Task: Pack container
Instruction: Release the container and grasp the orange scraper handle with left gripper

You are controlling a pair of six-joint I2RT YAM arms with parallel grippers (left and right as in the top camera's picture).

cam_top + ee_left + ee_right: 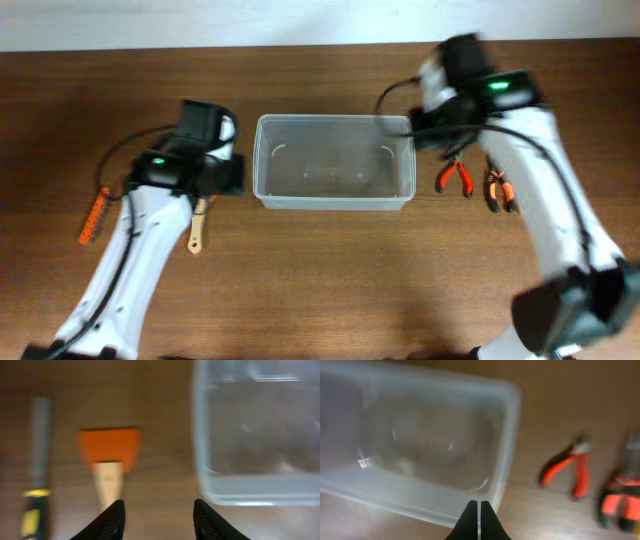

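The container (pixel 333 162) is a clear, lidless plastic bin at the table's middle, with nothing in it. My left gripper (pixel 158 520) is open and empty above bare wood, just left of the container (pixel 255 435). An orange scraper with a wooden handle (pixel 110 455) lies in front of it. In the overhead view the left gripper (pixel 226 176) sits by the bin's left wall. My right gripper (pixel 479 510) is shut, hovering at the container's wall (pixel 420 445) near a corner. In the overhead view it (pixel 420 128) is at the bin's back right corner.
Red-handled pliers (pixel 455 177) and orange-and-black pliers (pixel 500 190) lie right of the bin; both show in the right wrist view (pixel 567 467), (pixel 620 495). An orange tool (pixel 92 216) lies far left. A grey tool with a yellow-black handle (pixel 36 470) lies left of the scraper (pixel 197 228).
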